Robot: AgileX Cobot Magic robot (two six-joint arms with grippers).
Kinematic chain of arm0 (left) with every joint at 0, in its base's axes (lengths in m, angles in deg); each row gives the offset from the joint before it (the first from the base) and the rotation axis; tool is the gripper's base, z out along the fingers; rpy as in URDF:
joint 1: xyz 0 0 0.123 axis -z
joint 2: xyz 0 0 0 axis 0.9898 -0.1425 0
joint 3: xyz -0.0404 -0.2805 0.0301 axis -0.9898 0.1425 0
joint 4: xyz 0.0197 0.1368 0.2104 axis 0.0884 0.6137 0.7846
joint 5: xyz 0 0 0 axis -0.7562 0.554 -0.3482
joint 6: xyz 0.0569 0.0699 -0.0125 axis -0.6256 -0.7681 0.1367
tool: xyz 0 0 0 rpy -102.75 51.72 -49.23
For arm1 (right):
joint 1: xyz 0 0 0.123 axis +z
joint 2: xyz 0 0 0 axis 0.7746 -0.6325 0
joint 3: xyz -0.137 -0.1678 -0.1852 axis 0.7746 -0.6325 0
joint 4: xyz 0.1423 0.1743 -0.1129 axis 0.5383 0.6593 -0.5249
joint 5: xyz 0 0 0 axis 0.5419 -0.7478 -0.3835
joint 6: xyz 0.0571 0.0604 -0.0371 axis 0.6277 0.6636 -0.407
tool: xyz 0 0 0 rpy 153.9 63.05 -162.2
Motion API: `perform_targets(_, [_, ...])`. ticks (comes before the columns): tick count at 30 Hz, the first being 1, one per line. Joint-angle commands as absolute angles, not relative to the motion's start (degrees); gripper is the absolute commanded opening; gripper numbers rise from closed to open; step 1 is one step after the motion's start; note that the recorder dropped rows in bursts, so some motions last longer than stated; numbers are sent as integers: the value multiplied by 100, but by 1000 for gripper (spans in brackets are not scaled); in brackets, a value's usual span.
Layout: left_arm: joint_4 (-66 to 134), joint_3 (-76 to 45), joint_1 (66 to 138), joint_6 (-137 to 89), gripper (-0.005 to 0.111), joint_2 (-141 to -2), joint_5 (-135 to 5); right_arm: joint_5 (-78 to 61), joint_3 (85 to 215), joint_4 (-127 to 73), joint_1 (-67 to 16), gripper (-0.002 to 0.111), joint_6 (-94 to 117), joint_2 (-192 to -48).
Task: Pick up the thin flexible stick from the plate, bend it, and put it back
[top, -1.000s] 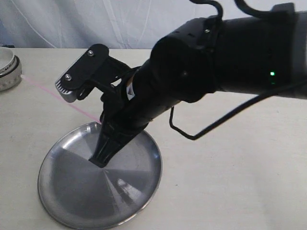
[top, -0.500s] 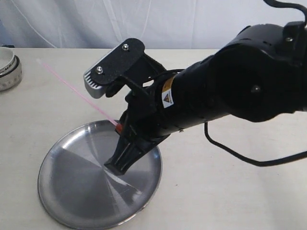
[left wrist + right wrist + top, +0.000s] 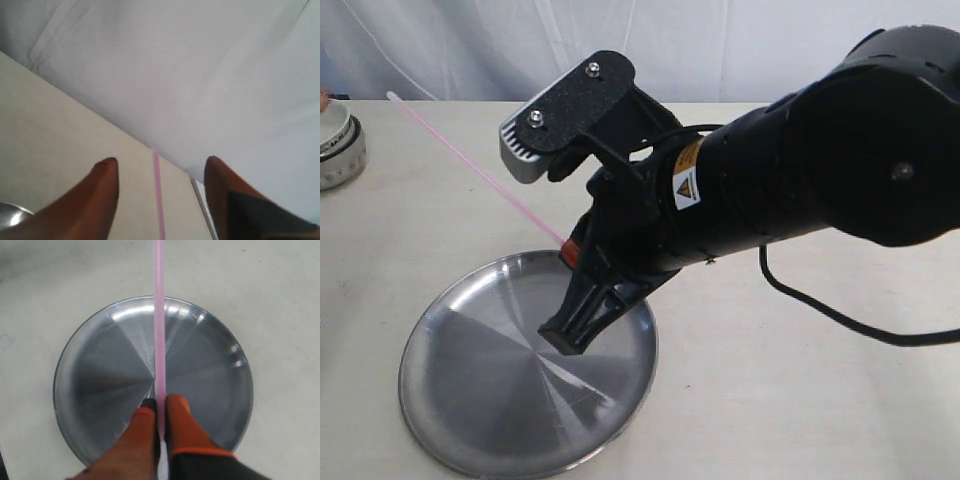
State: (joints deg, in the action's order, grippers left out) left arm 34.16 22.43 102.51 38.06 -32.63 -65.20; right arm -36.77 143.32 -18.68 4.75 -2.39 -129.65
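My right gripper (image 3: 565,335) (image 3: 159,412) is shut on the thin flexible stick (image 3: 475,168) (image 3: 159,315) and holds it in the air above the plate (image 3: 470,400) (image 3: 210,375). The pink stick is straight and slants from the jaws up toward the far left. In the left wrist view my left gripper (image 3: 161,162) stands open, and the stick's free end (image 3: 159,200) shows in the gap, touching neither finger. The left gripper lies past the left edge of the exterior view.
A small white bowl with a dark rim (image 3: 338,145) sits at the table's far left. A white cloth backdrop (image 3: 470,50) hangs behind the table. The right arm's black body (image 3: 800,180) covers the middle and right.
The right gripper rose off the plate's middle with the stick in it. The stick's free end swung up off the table and now points higher toward the far left.
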Motion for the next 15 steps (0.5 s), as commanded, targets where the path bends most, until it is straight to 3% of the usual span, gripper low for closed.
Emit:
perform_targets(1, [3488,2196,10446,3837,63,-3601,-6706,-3658,14302,-1873,459,-1,-217,-12923])
perform_targets(15, [3533,2196,10908,4010,63,-4577,-7962,-3604,14302,-1729,459,-1,-205,-12923])
